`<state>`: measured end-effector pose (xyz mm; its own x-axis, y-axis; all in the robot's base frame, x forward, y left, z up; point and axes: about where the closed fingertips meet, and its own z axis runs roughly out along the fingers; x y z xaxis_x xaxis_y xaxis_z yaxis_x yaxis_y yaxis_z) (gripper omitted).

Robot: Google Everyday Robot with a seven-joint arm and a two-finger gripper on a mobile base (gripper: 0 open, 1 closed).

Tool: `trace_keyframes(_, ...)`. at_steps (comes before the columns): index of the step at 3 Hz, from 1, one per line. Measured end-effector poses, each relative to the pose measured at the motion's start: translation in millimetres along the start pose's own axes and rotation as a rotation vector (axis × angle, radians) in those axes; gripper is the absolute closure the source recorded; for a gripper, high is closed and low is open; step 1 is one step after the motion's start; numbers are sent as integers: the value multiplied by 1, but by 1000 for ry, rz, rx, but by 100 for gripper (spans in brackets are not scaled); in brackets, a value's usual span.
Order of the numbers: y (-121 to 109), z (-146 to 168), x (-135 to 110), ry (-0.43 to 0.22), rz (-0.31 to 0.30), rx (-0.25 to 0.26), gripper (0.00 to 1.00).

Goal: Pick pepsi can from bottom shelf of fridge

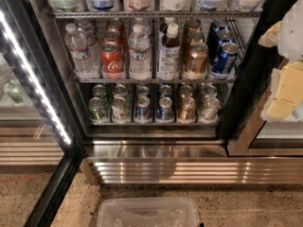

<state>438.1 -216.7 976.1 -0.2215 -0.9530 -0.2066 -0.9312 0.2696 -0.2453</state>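
Six columns of short cans fill the bottom shelf (151, 123) of the fridge (236, 103); two rows show and any rows behind are hidden. One pepsi can (164, 109) stands in the front row, fourth from the shelf's left edge, at the rail. One gripper (283, 91) hangs at the right edge, cut off; whether it is clenched or released cannot be told. One clear bin (147, 201) below holds indistinct contents.

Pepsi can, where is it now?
In the camera view the pepsi can stands front-row centre on the bottom shelf, a bronze can at its right; the gripper hangs at the picture's right edge, outside the fridge.
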Motion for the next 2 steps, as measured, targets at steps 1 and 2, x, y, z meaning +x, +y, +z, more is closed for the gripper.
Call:
trace_keyframes(1, 0, 0, 0, 0, 0, 0, 0)
trace_keyframes(2, 1, -1, -1, 7, -9, 30, 0)
